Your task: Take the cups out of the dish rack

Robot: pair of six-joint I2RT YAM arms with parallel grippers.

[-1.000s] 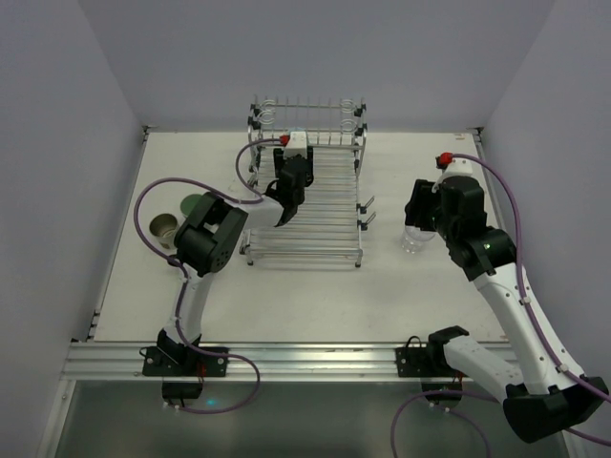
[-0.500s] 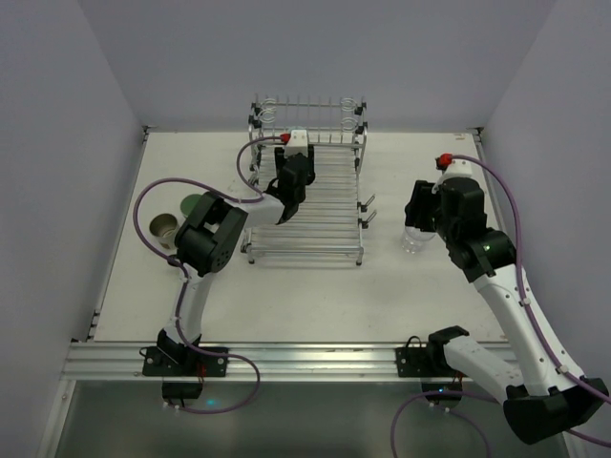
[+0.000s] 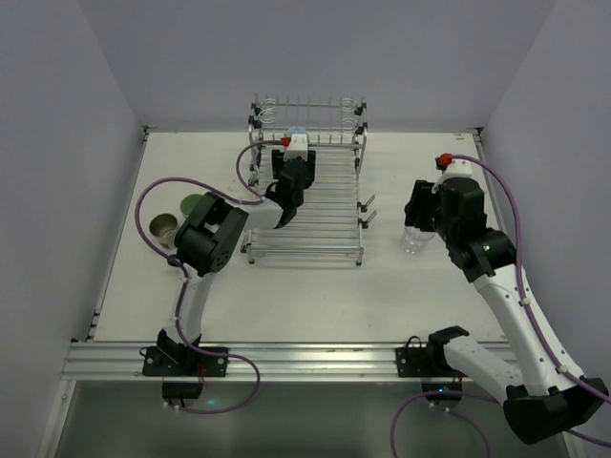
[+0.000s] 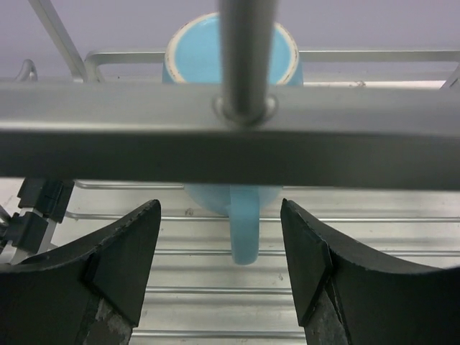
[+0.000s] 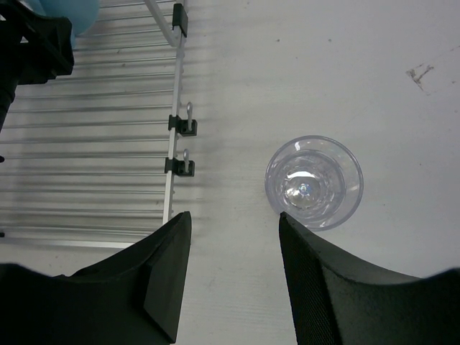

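Noted the left end effector (image 4: 219, 237) open, dark fingers (image 4: 118, 259) spread wide and gripping nothing. Hanging low over the slats of the rack (image 4: 359, 129), with a thick crossbar and one upright wire cutting across the wrist view. Spotted a light blue cup (image 4: 190, 50) past that bar, at the rack's back end, one round end turned to the camera; mouth or base, cannot tell. Saw its handle (image 4: 244, 230) pointing down toward the slats, in line with the gap between the fingers but beyond them and untouched. From above, placed the left end effector (image 3: 286, 196) over the left part of the rack (image 3: 320, 205), and the blue cup (image 3: 297, 132) against the back rail just past the wrist. Noted the right end effector (image 5: 231, 237) open too, holding nothing, over bare surface (image 5: 402, 115) to the right of the rack (image 5: 108, 144). Found a clear tumbler (image 5: 314, 182) upright on the surface close by one fingertip; contact not clear. From above, placed the right end effector (image 3: 417, 212) right over that tumbler (image 3: 413, 241). Logged a green cup (image 3: 196, 203) and a beige cup (image 3: 164, 227) side by side on the surface left of the rack, near the left arm's elbow.
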